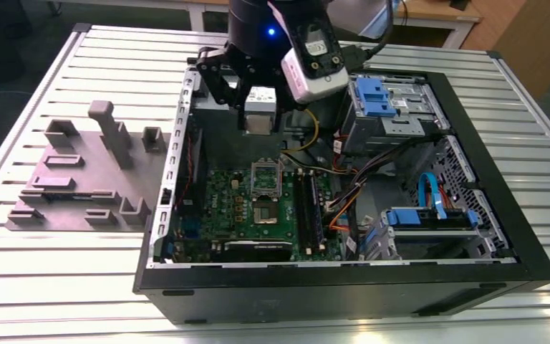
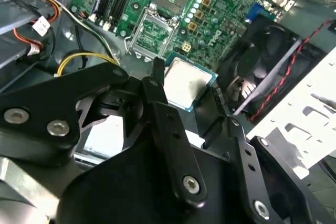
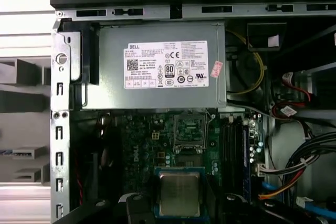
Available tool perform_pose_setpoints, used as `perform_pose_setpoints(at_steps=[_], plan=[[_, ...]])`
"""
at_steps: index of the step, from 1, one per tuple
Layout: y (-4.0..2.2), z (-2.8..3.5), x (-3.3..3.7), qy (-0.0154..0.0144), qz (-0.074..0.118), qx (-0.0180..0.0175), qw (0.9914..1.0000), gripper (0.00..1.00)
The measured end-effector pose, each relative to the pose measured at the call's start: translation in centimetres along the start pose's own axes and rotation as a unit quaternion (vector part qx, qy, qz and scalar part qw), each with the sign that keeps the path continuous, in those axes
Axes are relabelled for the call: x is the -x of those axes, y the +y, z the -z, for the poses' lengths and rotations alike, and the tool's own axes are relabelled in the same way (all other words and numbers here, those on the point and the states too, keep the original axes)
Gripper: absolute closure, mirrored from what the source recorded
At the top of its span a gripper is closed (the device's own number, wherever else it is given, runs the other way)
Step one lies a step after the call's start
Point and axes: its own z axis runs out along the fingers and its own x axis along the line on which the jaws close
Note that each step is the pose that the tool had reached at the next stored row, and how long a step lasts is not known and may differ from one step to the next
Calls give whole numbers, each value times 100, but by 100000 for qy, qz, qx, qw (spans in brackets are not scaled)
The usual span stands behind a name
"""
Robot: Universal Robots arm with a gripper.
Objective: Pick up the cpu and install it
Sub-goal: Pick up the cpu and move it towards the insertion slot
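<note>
The cpu [image 2: 186,82] is a small square chip with a silvery top and a thin blue-green rim. It sits between the black fingers [image 2: 157,85] of my gripper [image 2: 188,88], which is shut on it. It hangs level above the green motherboard [image 3: 142,150] inside the open computer case [image 1: 504,215]. In the first wrist view the cpu [image 3: 179,192] hovers just short of the open socket frame [image 3: 189,132]. In the exterior view the gripper [image 1: 258,129] is over the case's far side, above the socket [image 1: 266,212].
A grey power supply box with a white label [image 3: 160,66] lies beside the socket. Memory slots [image 3: 233,145], coloured cables [image 1: 351,193], a black fan [image 2: 262,61] and blue drive cages [image 1: 375,97] crowd the case. A grey fixture block [image 1: 84,172] stands on the slatted table at the exterior view's left.
</note>
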Motion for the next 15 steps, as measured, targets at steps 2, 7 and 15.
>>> perform_pose_setpoints(at_steps=[2,7,15], plan=[[-1,-8,30,-9,4,-3,100000,53],[2,-26,156,-12,0,2,100000,53],[3,-30,173,-10,1,-5,100000,53]])
